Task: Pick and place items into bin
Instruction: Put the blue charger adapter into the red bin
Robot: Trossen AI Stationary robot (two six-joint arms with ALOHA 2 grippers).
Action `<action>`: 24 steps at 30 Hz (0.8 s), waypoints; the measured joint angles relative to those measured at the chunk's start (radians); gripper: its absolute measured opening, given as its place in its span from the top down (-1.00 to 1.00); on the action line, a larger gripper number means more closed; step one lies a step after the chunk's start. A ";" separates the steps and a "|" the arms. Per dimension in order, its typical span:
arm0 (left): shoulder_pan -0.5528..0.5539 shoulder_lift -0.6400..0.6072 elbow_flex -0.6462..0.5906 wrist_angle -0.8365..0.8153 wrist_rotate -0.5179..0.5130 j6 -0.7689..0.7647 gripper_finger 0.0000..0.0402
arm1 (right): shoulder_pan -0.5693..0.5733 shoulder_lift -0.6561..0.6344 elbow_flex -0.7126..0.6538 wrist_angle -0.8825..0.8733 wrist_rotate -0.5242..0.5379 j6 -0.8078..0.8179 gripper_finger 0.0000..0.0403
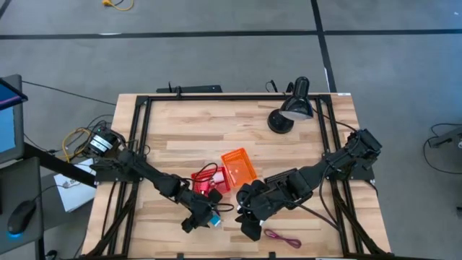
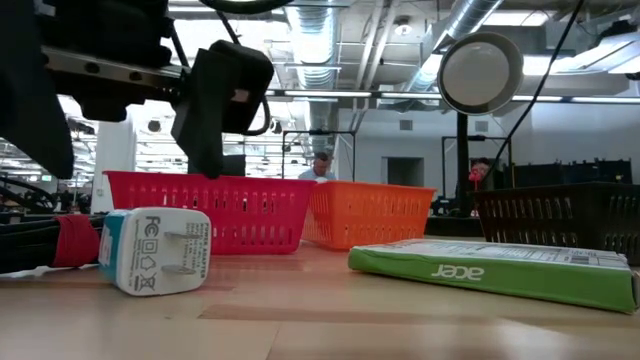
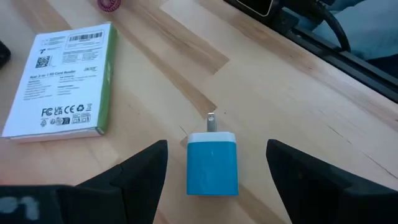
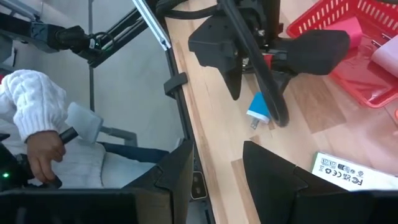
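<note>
Blue charger [image 3: 212, 163] lies between left gripper's [image 3: 214, 163] spread fingers; right gripper's [image 4: 217, 167] fingers spread, tips in view.

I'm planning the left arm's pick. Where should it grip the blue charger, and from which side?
Grip the charger across its two long blue sides, coming down from above. It lies flat on the table, prongs pointing away from the left gripper, whose open fingers already stand either side of it. The flat parallel sides give the pads better purchase than the prong end would.
</note>
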 joint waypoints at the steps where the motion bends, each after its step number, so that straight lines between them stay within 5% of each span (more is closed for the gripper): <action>1: 0.001 0.000 0.000 0.000 0.000 0.000 -0.31 | 0.000 0.000 0.000 -0.001 0.000 0.000 0.34; 24: 0.008 0.064 0.000 0.049 0.024 -0.047 -0.31 | 0.000 0.000 0.000 -0.001 0.000 -0.008 0.34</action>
